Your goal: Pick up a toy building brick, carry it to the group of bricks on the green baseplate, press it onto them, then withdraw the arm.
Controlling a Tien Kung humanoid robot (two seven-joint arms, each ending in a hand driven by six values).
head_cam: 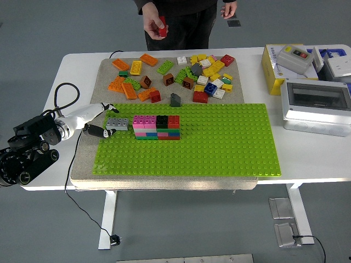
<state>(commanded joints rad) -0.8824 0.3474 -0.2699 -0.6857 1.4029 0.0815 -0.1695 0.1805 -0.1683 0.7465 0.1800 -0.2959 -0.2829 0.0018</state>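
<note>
On the white desk (pixel 49 181) a green baseplate (pixel 219 148) carries stacked bricks (pixel 157 127), and at their 9 o'clock the left hand (pixel 97 119) is open at a grey brick (pixel 117 124) just beside them.

No legible text, labels, brands or numbers. The yellow box (pixel 272 68) at the table's right end carries a small round emblem and printing too small to read; the grey enclosure (pixel 316 106) beside it shows no readable marking.
</note>
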